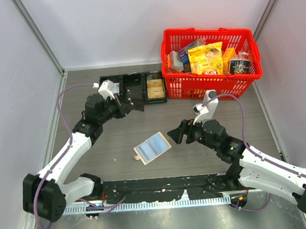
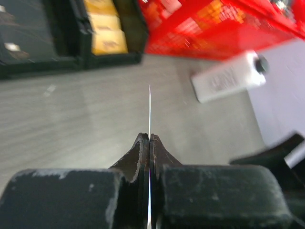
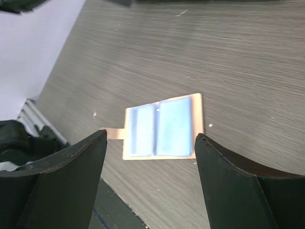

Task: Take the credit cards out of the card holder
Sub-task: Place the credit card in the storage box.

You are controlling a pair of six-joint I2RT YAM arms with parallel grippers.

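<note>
Top external view: the card holder [image 1: 152, 148] lies open and flat on the table [image 1: 123, 132], pale blue inside facing up, about midway between the two arms. Its long axis runs from near-left to far-right, with the snap tab [image 1: 136, 157] at the near-left end.

Right gripper [image 1: 174, 134]: jaws spread apart, holding nothing. It sits just beside the holder's far-right end and points towards it. In the right wrist view the holder [image 3: 162, 126] shows between the two fingers [image 3: 71, 171], lying on the table beyond them and untouched.

Left gripper [image 1: 127, 105]: well apart from the holder, to its far-left, beside the black tray [image 1: 133, 88]. Its jaws are clamped together on a dark credit card [image 1: 138, 104]. In the left wrist view that card [image 2: 149, 107] appears edge-on as a thin line standing out of the pressed fingertips.

A red basket [image 1: 209, 61] of goods stands at the far right and is not involved.

Assessment: one card is out of the holder. Whether others remain in the blue pockets cannot be told. The right arm is plainly the nearer, and its approach would run down the holder's long axis from the far-right. The holder is loose, so a push along that line may slide it near-left.
</note>
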